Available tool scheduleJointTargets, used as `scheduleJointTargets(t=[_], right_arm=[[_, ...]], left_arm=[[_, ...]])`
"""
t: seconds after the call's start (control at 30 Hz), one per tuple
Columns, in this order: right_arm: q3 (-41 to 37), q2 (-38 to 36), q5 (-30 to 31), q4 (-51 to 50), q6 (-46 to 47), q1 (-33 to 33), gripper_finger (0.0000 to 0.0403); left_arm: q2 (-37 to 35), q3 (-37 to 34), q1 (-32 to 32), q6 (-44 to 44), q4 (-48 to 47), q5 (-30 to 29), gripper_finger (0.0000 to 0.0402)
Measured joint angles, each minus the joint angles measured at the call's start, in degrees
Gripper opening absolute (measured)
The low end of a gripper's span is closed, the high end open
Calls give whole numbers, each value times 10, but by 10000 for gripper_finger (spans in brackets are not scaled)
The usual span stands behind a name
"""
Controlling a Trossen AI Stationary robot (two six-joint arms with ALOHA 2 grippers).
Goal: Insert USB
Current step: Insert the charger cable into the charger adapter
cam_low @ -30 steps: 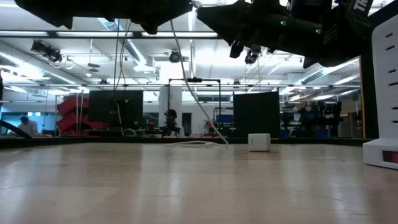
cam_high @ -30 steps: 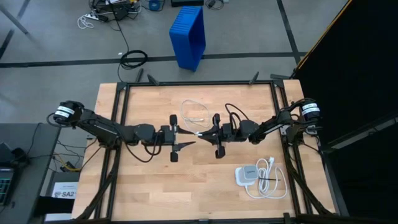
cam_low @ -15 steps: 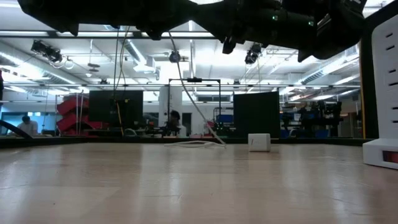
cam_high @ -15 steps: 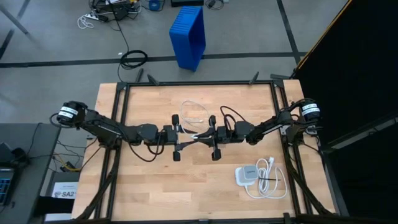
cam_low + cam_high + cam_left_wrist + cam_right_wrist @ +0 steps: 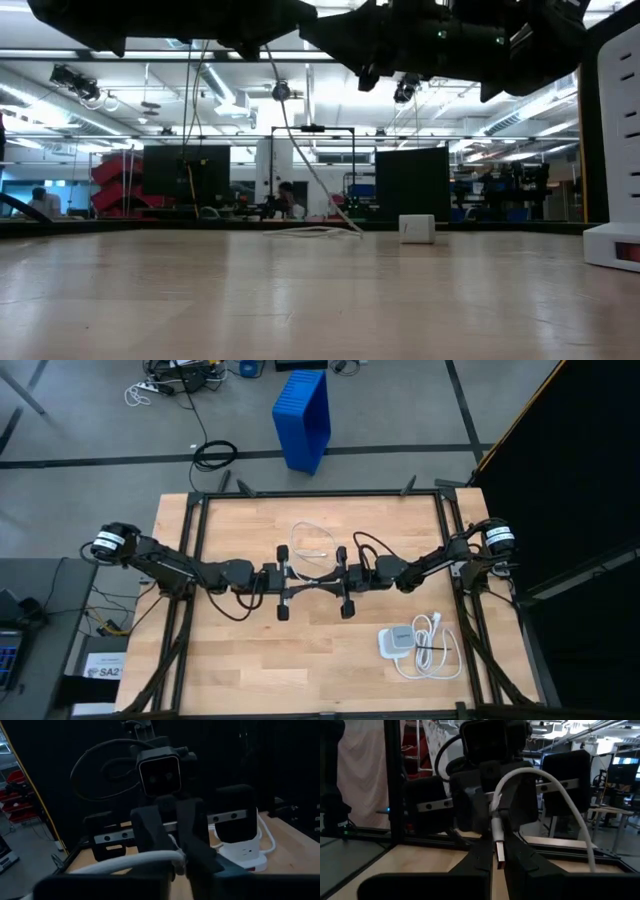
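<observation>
The USB is a thin white cable. Its loop (image 5: 309,538) lies on the table beyond the centre, and one strand (image 5: 300,160) rises from it to my two grippers. These meet tip to tip above the table's middle. My left gripper (image 5: 306,584) comes from the left and my right gripper (image 5: 324,581) from the right. Both are shut at the plug end (image 5: 498,851) of the USB. The flat white socket block (image 5: 397,641) with its thick cord (image 5: 437,650) lies near the right front. My left gripper is shut level from the table's left, where the cable leaves the plug (image 5: 176,860). The fingers hide the exact place. The cable runs off slack toward the loop. My right gripper pinches the plug's body (image 5: 496,832) between its two fingers, level from the table's right. The metal tip (image 5: 500,861) points back toward the right arm, lifted clear of the table. The cable arcs up (image 5: 530,772) and away.
The socket block (image 5: 612,150) stands close at the right of the low view. A small white box (image 5: 416,228) shows at the table's far side. A blue crate (image 5: 303,418) stands on the floor beyond the far edge. Bare wood lies at the near left.
The two grippers have drawn together over the table's middle. My left gripper stood open a second ago and has shut at the plug end of the USB. My right gripper has stayed shut on the plug.
</observation>
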Motion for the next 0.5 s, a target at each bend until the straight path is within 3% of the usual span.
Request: scheduleJointTargets(t=[0.2,0.5], right_arm=[[0,0,3,-35,-3,0,19],[1,0,32,-80,7,-3,105]], left_arm=[[-3,0,0,2,-29,-8,4],[-40,0,0,-18,-115,-36,2]])
